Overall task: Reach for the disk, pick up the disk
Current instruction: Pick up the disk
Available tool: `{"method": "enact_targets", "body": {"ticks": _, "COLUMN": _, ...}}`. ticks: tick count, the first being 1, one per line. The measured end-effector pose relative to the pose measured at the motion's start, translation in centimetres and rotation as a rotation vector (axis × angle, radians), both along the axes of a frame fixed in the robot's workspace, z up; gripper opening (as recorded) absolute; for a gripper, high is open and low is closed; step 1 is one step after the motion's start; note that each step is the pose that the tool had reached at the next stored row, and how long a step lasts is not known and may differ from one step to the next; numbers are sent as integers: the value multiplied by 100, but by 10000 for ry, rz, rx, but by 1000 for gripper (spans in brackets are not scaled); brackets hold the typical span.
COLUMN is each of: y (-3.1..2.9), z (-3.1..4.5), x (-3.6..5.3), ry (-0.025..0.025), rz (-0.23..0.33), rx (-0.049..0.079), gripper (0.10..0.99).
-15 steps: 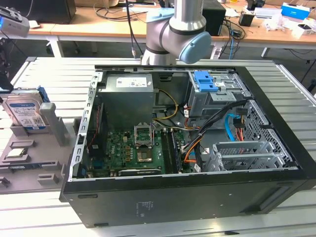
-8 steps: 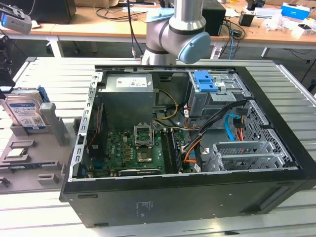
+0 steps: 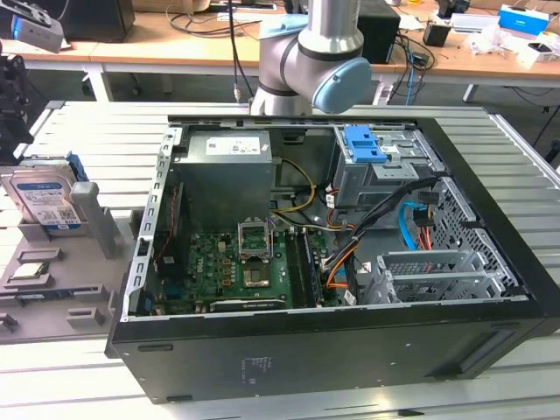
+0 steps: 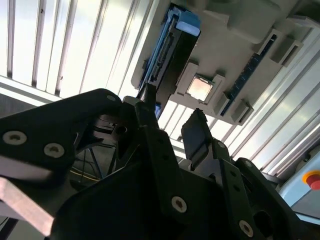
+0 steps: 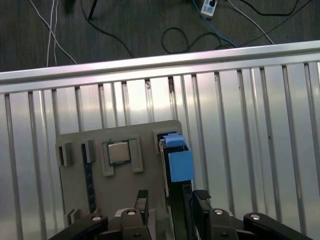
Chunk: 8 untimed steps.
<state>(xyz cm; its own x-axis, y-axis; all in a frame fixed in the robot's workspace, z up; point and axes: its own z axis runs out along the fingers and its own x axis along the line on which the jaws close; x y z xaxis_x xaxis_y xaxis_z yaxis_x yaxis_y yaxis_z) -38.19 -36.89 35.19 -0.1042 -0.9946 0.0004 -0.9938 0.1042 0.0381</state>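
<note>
The gripper (image 5: 171, 196) is holding its jaws spread, wider than the disk is thick. One finger (image 5: 142, 199) is lining up with each flat face of the disk (image 5: 176, 160). In both wrist views the fingers are hanging above the disk's upper edge, and nothing is being pinched. I judge this to be the reach, with the grasp not yet made.

The disk (image 4: 167, 55) is standing on edge in a slot of the grey holder (image 5: 122, 187). This is probably so that its thin blue-railed edge is facing up for a pinch from above. A square chip (image 5: 119, 152) is sitting flat in its own pocket just beside the disk, clear of the fingers.

In the exterior view the disk (image 3: 42, 199) is showing at about nine o'clock from the open computer case (image 3: 350, 350), well apart from it. The holder (image 3: 96, 229) is resting on the slatted table (image 3: 87, 122). The arm (image 3: 306, 52) is rising at twelve o'clock, behind the case.
</note>
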Motion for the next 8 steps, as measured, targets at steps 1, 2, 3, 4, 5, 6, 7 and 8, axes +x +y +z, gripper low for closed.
{"method": "enact_targets", "body": {"ticks": 1, "y": 7, "z": -9, "x": -8, "ry": 0, "rz": 0, "rx": 0, "gripper": 482}}
{"method": "enact_targets", "body": {"ticks": 2, "y": 12, "z": -16, "x": -18, "ry": 3, "rz": 0, "rx": -1, "gripper": 482}}
{"method": "enact_targets", "body": {"ticks": 3, "y": 19, "z": -30, "x": -39, "ry": 2, "rz": 1, "rx": -1, "gripper": 482}}
{"method": "enact_targets", "body": {"ticks": 4, "y": 24, "z": -46, "x": -62, "ry": 1, "rz": 1, "rx": -1, "gripper": 482}}
{"method": "enact_targets", "body": {"ticks": 5, "y": 30, "z": -61, "x": -79, "ry": 0, "rz": 0, "rx": 0, "gripper": 482}}
{"method": "enact_targets", "body": {"ticks": 6, "y": 40, "z": -82, "x": -95, "ry": 0, "rz": 0, "rx": -1, "gripper": 482}}
{"method": "enact_targets", "body": {"ticks": 7, "y": 62, "z": -102, "x": -100, "ry": 3, "rz": 15, "rx": -8, "gripper": 482}}
{"method": "enact_targets", "body": {"ticks": 8, "y": 92, "z": -127, "x": -106, "ry": 1, "rz": 41, "rx": -11, "gripper": 482}}
